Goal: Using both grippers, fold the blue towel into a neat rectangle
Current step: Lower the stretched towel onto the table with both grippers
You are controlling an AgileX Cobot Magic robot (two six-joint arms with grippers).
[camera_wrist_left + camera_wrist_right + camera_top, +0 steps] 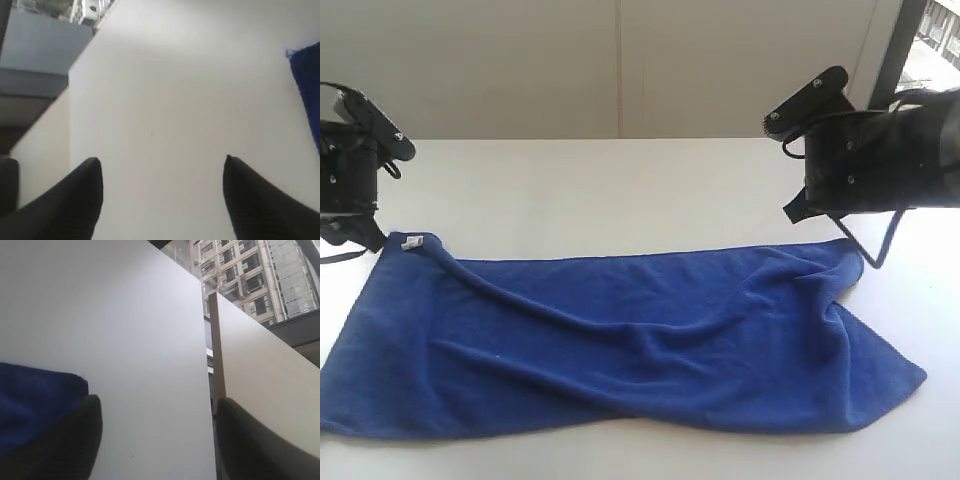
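Fingers (70, 205) of the left gripper (161, 159) spread wide apart, gripping nothing; only bare white table (165, 100) shows between them; an edge of the blue towel (307, 85) sits at the side of this view, clear of both fingers. Right gripper (157, 399) likewise spread, empty; a towel corner lies just beside one of its fingers (55, 440); contact cannot be told; high-rise buildings (250, 270) visible past the table edge. Exterior view: towel lies on the table, long side running left to right across the near part of the surface; not flat, several soft ridges run along and diagonally across it; right end narrows to a blunt point; near left corner reaches the picture edge. Small white tag (411, 241) at the far left corner, just beside the left arm (350, 170); far right corner lies just below the right arm (870, 160). Both arms sit at the towel's far edge, one at each end; pale wall (620, 60) behind.
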